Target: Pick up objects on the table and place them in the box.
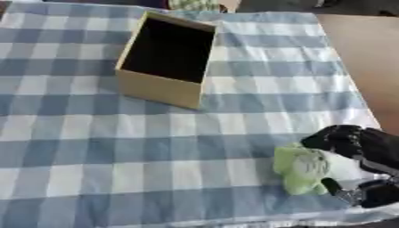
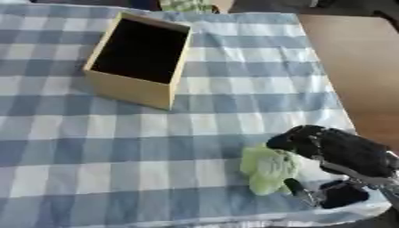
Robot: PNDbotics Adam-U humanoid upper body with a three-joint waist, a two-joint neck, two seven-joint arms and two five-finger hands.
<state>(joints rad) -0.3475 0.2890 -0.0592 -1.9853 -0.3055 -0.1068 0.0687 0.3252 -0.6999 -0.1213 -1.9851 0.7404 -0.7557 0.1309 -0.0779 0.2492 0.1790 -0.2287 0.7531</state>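
A pale green soft toy point(image 1: 300, 168) lies on the checked cloth near the table's front right. My right hand point(image 2: 343, 153) comes in from the right edge and sits beside it, fingers curled over the toy's upper side and thumb point(image 2: 300, 189) below it, so the toy sits between them. An open tan cardboard box point(image 1: 168, 58) with a dark inside stands at the back, left of centre, well away from the toy. My left hand shows in neither view.
The blue and white checked cloth point(image 1: 117, 147) covers most of the table. Bare brown tabletop point(image 2: 351, 67) shows along the right side. A green checked piece point(image 1: 193, 4) shows at the far edge behind the box.
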